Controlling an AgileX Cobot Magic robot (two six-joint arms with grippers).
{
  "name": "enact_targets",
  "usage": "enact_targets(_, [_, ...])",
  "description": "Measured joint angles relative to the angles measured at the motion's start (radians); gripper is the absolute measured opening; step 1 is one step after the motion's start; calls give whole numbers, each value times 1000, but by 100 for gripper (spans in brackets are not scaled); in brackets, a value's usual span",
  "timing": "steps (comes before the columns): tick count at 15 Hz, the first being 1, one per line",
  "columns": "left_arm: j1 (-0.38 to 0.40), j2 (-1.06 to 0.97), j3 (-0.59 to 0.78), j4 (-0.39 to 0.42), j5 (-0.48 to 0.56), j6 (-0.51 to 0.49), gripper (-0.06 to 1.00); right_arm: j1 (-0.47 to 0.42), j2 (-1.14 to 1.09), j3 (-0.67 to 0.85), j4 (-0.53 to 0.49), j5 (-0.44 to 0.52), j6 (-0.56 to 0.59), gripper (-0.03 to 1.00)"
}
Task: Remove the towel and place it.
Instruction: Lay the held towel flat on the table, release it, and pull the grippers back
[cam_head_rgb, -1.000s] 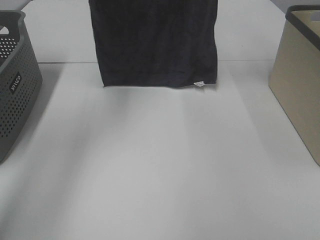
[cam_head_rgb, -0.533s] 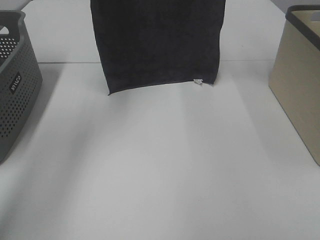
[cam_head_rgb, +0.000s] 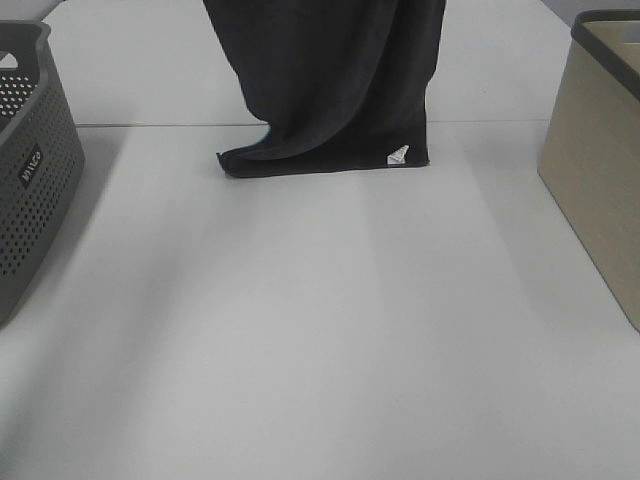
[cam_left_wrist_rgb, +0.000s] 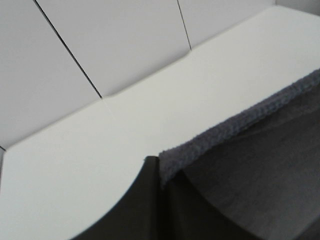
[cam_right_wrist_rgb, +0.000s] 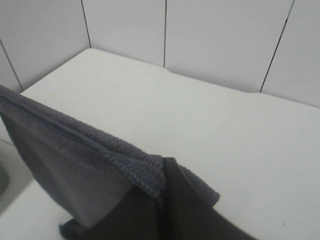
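Well, the towel (cam_head_rgb: 330, 90) hangs over the far middle of the table (cam_head_rgb: 320, 330). Its upper part runs out of the top of the high view, and its lower edge rests on the surface. The lower left corner curls forward in a soft fold, and a small white tag (cam_head_rgb: 397, 156) shows at the lower right corner. Higher up, the left end effector (cam_left_wrist_rgb: 154, 175) is pinched tight on one end of the towel's upper hem, and the right end effector (cam_right_wrist_rgb: 165, 182) is clamped on the other end. A grey perforated basket (cam_head_rgb: 35, 180) stands at the table's left edge and a beige bin (cam_head_rgb: 590, 170) at its right, both well apart from the towel.
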Motion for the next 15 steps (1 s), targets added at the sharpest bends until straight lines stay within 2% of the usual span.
enact_targets(4, [-7, -1, -146, -73, 409, -39, 0, 1, -99, 0, 32, 274, 51, 2])
enact_targets(5, [-8, -17, -172, -103, 451, -88, 0, 2, -128, 0, 37, 317, 78, 2])
enact_targets(8, [-8, -65, -164, -127, 468, -144, 0, 2, -167, 2, 83, 319, 113, 2])
enact_targets(10, [-8, -114, -90, -127, 468, -162, 0, 2, -190, 30, 111, 319, 122, 2])
enact_targets(13, [-8, -266, 205, -146, 467, -173, 0, 9, -270, 186, 146, 325, 123, 2])
enact_targets(14, [-9, -386, 371, -155, 466, -183, 0, 10, -351, 326, 186, 327, 123, 2])
enact_targets(15, [-9, -418, 408, -160, 466, -189, 0, 10, -376, 367, 199, 327, 123, 2])
